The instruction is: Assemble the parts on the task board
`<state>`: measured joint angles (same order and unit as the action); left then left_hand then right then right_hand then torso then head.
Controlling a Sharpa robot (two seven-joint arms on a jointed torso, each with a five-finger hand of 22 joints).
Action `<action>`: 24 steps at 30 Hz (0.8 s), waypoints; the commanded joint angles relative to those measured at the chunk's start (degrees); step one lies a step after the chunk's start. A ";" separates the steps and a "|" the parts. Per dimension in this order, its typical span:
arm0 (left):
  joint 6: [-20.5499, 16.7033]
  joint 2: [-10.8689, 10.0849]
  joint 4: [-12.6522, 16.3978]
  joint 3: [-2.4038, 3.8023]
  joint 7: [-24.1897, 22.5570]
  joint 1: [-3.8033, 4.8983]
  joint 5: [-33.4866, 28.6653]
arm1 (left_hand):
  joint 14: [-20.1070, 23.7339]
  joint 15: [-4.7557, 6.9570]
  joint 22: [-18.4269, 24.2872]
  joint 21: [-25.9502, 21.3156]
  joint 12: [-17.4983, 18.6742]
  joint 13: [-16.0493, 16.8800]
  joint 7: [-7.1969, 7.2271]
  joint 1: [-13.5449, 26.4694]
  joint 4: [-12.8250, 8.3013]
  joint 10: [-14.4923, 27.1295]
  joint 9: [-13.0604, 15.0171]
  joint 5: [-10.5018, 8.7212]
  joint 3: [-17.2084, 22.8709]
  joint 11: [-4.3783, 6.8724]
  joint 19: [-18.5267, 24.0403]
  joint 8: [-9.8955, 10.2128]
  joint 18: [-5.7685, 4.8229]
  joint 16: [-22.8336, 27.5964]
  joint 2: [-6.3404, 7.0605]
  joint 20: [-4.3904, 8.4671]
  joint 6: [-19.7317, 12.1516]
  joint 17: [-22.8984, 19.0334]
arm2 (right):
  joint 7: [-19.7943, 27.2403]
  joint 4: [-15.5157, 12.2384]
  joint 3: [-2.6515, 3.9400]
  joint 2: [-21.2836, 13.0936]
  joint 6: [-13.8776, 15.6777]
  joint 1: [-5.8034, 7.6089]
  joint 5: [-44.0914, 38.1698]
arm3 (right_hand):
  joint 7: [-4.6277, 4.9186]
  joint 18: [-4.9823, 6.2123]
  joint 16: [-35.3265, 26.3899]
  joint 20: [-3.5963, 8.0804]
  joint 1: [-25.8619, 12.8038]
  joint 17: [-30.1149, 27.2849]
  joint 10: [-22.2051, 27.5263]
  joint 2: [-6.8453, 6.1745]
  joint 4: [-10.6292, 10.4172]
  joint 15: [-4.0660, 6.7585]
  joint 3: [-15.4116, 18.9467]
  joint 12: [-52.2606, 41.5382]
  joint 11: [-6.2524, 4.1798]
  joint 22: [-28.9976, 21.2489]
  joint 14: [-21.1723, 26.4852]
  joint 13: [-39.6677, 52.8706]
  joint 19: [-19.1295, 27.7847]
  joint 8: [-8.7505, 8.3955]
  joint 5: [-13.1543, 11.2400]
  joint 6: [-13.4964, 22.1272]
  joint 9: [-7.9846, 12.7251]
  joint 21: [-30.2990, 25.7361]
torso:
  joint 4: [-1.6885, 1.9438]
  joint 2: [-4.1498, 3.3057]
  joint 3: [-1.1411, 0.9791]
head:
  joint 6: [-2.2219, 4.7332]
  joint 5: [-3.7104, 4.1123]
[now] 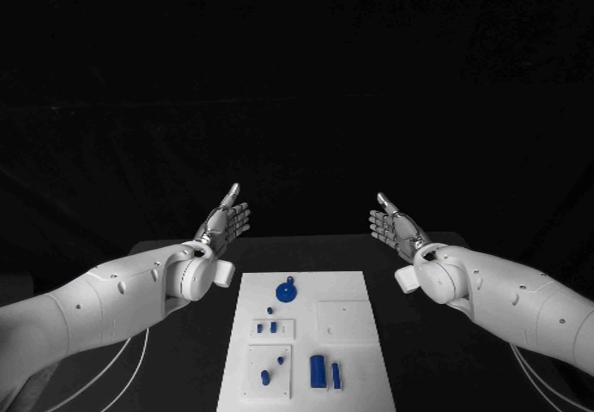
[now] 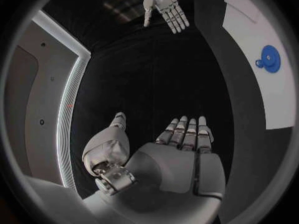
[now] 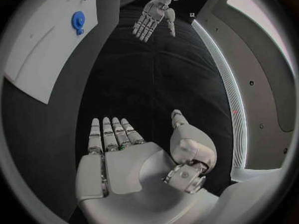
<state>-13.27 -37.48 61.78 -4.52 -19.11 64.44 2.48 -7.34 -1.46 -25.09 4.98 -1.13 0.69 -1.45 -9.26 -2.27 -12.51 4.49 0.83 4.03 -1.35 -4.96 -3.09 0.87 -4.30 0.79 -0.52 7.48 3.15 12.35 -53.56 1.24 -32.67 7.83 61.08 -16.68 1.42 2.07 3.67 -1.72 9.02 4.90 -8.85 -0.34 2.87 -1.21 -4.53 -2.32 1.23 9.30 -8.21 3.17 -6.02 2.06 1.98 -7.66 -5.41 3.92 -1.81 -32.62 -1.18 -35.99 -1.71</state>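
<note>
The white task board (image 1: 353,287) lies in the middle of the black table, running toward me. A round blue part (image 1: 286,293) sits near its far end, also seen as a blue disc (image 2: 269,58) (image 3: 77,21). Small blue pieces (image 1: 266,327) stand in a middle block, and a blue cylinder (image 1: 317,370) with a thin blue bar (image 1: 336,374) lies near the front. My left hand (image 1: 223,225) hovers beyond the board's far left corner, fingers straight and apart, holding nothing. My right hand (image 1: 398,227) mirrors it beyond the far right corner, palm open and empty.
A raised white square block (image 1: 345,320) sits on the board's right half. Another white block (image 1: 269,371) with a blue piece is at front left. Black tabletop (image 1: 310,249) spreads between the two hands and on both sides of the board.
</note>
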 commanded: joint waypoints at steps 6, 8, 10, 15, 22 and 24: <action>-16.87 -3.44 13.77 2.17 -6.13 -2.08 -1.42 | 7.34 1.46 25.09 -4.98 1.13 -0.69 1.45 9.26 2.27 12.51 -4.49 -0.83 -4.03 1.35 4.96 3.09 -0.87 4.30 -0.79 0.52 -7.48 -3.15 | 7.94 -13.79 -0.45 -4.45 15.61 -0.30 7.21 | -1.42 -2.07 -3.67 1.72 -9.02 -4.90 8.85 0.34 -2.87 1.21 4.53 2.32 -1.23 -9.30 8.21 -3.17 6.02 -2.06 -1.98 7.66 5.41 -3.92 | 1.81 1.44 1.18 | 1.61 1.71; -19.34 -4.11 16.32 2.58 -6.93 -2.47 -1.61 | 7.34 1.46 25.09 -4.98 1.13 -0.69 1.45 9.26 2.27 12.51 -4.49 -0.83 -4.03 1.35 4.96 3.09 -0.87 4.30 -0.79 0.52 -7.48 -3.15 | 9.06 -16.44 -0.54 -5.34 18.04 -0.37 8.32 | -1.42 -2.07 -3.67 1.72 -9.02 -4.90 8.85 0.34 -2.87 1.21 4.53 2.32 -1.23 -9.30 8.21 -3.17 6.02 -2.06 -1.98 7.66 5.41 -3.92 | 1.81 1.44 1.18 | 1.61 1.71; -22.31 -4.91 19.38 3.08 -7.90 -2.93 -1.83 | 7.34 1.46 25.09 -4.98 1.13 -0.69 1.45 9.26 2.27 12.51 -4.49 -0.83 -4.03 1.35 4.96 3.09 -0.87 4.30 -0.79 0.52 -7.48 -3.15 | 10.58 -20.06 -0.67 -6.55 21.35 -0.47 9.84 | -1.42 -2.07 -3.67 1.72 -9.02 -4.90 8.85 0.34 -2.87 1.21 4.53 2.32 -1.23 -9.30 8.21 -3.17 6.02 -2.06 -1.98 7.66 5.41 -3.92 | 1.81 1.44 1.18 | 1.61 1.71; -28.24 -6.51 25.48 4.08 -9.83 -3.87 -2.28 | 7.34 1.46 25.09 -4.98 1.13 -0.69 1.45 9.26 2.27 12.51 -4.49 -0.83 -4.03 1.35 4.96 3.09 -0.87 4.30 -0.79 0.52 -7.48 -3.15 | 14.32 -28.98 -0.98 -9.53 29.51 -0.71 13.57 | -1.42 -2.07 -3.67 1.72 -9.02 -4.90 8.85 0.34 -2.87 1.21 4.53 2.32 -1.23 -9.30 8.21 -3.17 6.02 -2.06 -1.98 7.66 5.41 -3.92 | 1.81 1.44 1.18 | 1.61 1.71; -30.85 -7.21 28.17 4.52 -10.68 -4.28 -2.48 | 7.34 1.46 25.09 -4.98 1.13 -0.69 1.45 9.26 2.27 12.51 -4.49 -0.83 -4.03 1.35 4.96 3.09 -0.87 4.30 -0.79 0.52 -7.48 -3.15 | 17.07 -35.51 -1.21 -11.72 35.48 -0.89 16.31 | -1.42 -2.07 -3.67 1.72 -9.02 -4.90 8.85 0.34 -2.87 1.21 4.53 2.32 -1.23 -9.30 8.21 -3.17 6.02 -2.06 -1.98 7.66 5.41 -3.92 | 1.81 1.44 1.18 | 1.61 1.71; -30.85 -7.21 28.17 4.52 -10.68 -4.28 -2.48 | 7.34 1.46 25.09 -4.98 1.13 -0.69 1.45 9.26 2.27 12.51 -4.49 -0.83 -4.03 1.35 4.96 3.09 -0.87 4.30 -0.79 0.52 -7.48 -3.15 | 17.35 -36.18 -1.24 -11.94 36.09 -0.91 16.58 | -1.42 -2.07 -3.67 1.72 -9.02 -4.90 8.85 0.34 -2.87 1.21 4.53 2.32 -1.23 -9.30 8.21 -3.17 6.02 -2.06 -1.98 7.66 5.41 -3.92 | 1.81 1.44 1.18 | 1.61 1.71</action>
<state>-41.07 -44.70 89.75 -0.07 -27.53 60.19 0.36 -0.25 -0.06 -0.05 0.20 -0.38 0.05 0.01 -0.41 0.09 -0.30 0.05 0.26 0.25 0.00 -0.20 -0.17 0.88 -0.20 -0.03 0.01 0.29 0.05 26.21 -89.34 0.01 -44.51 39.24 60.22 -2.54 0.00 0.80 0.20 -0.01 0.33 0.05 -0.21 0.00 0.00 -0.02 -0.26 -0.19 0.00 0.05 -0.27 0.05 -0.30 0.20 0.21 -0.26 -0.05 0.20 -0.01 -31.18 0.00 -34.38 0.00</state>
